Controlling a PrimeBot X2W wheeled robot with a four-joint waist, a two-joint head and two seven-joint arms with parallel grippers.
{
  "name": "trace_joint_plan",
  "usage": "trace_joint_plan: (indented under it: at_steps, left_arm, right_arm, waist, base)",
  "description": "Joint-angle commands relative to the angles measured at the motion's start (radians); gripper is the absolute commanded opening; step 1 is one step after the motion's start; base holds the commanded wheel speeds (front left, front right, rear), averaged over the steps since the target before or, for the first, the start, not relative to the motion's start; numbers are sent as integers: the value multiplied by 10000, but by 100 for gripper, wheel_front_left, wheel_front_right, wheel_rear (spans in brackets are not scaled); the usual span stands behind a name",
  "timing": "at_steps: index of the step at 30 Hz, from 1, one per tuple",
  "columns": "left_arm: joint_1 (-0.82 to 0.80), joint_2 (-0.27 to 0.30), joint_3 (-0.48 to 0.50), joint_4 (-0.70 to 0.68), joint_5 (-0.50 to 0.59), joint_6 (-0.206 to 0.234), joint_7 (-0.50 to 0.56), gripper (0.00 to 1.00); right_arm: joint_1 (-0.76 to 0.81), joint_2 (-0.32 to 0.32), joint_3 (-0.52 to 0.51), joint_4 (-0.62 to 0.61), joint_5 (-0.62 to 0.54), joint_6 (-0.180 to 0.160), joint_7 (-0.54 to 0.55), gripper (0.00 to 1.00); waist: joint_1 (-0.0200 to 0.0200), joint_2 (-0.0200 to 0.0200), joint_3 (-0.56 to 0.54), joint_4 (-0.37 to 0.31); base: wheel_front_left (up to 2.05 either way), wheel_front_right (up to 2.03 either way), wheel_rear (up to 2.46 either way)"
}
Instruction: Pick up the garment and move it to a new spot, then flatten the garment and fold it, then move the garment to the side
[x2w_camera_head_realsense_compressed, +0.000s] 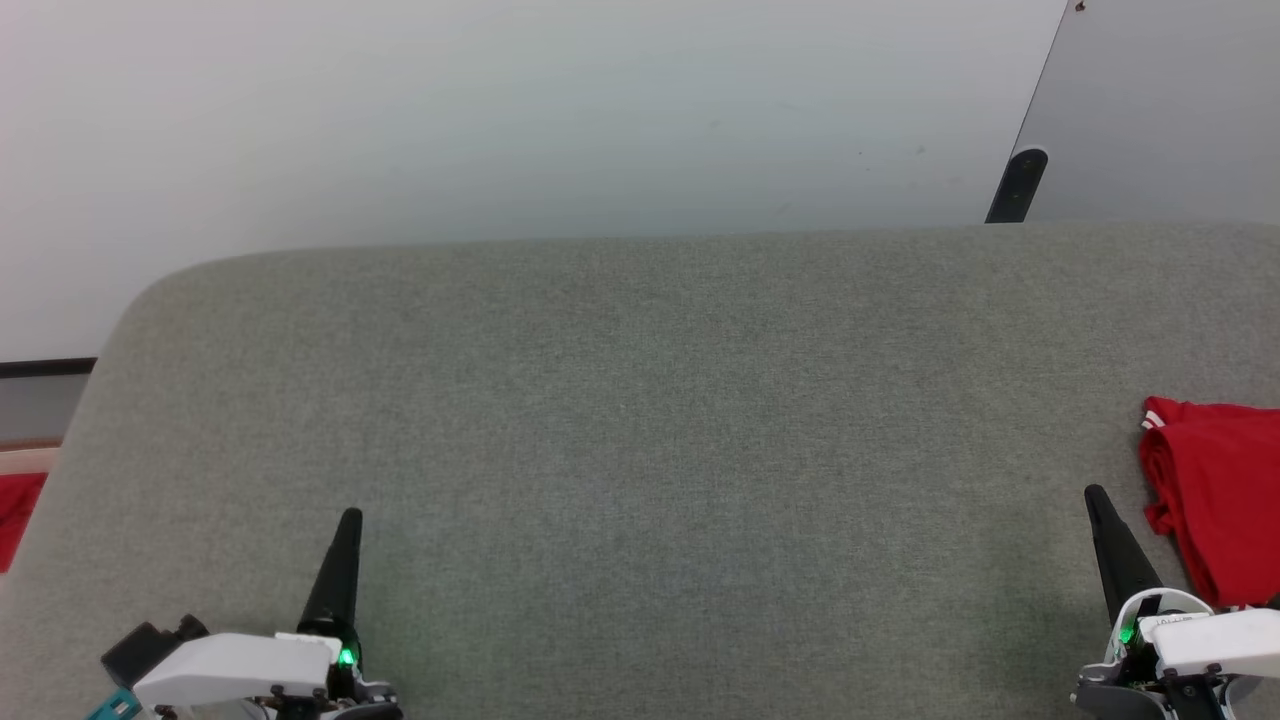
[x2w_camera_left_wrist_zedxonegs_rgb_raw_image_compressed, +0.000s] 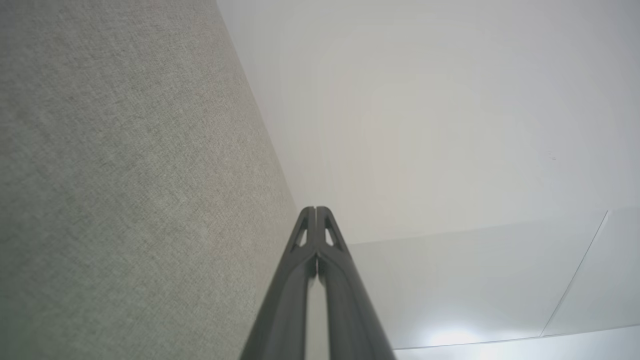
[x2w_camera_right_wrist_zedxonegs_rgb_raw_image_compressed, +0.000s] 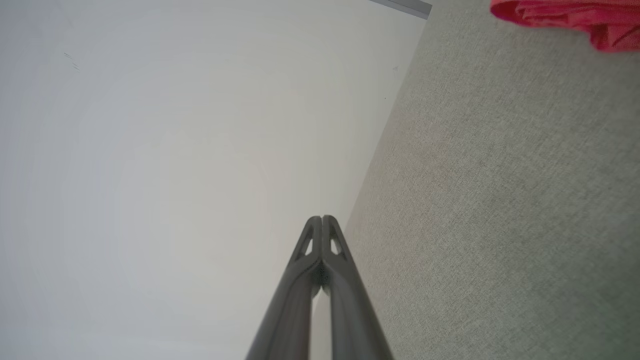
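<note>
Both my left end effector (x2w_camera_head_realsense_compressed: 348, 520) and right end effector (x2w_camera_head_realsense_compressed: 1096, 495) are clenched, empty; the jersey (x2w_camera_head_realsense_compressed: 1215, 490) lies folded at the worktop (x2w_camera_head_realsense_compressed: 640, 420) edge, task seemingly finished.

Work surface (x2w_camera_head_realsense_compressed: 640, 420): grey woven cloth covering, matt, with a fine, slightly rough weave evident in both wrist views. Garment (x2w_camera_head_realsense_compressed: 1215, 490): red cloth, soft and creased, matt, with white striped trim at one edge. Left gripper (x2w_camera_head_realsense_compressed: 349, 520) and right gripper (x2w_camera_head_realsense_compressed: 1095, 495): fingers of dark, smooth, semi-matt plastic; housings glossy white plastic. Floor (x2w_camera_head_realsense_compressed: 500, 120): pale, smooth, faintly reflective.
</note>
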Motion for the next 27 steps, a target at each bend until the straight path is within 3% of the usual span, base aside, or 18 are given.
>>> trace_joint_plan:
  at_steps: [1, 27]
  left_arm:
    - [-127, 1, 40, -21, -178, -35, 46, 0]
    - [-297, -198, 97, 176, -1874, -90, 558, 0]
  right_arm:
    - [-140, 19, -39, 5, 124, -10, 20, 0]
    - [-266, 204, -111, 342, 1834, -12, 247, 0]
  waist:
    - [0, -1, -3, 0]
    - [0, -1, -131, 6]
  base:
    - [0, 0, 0]
    - [0, 0, 0]
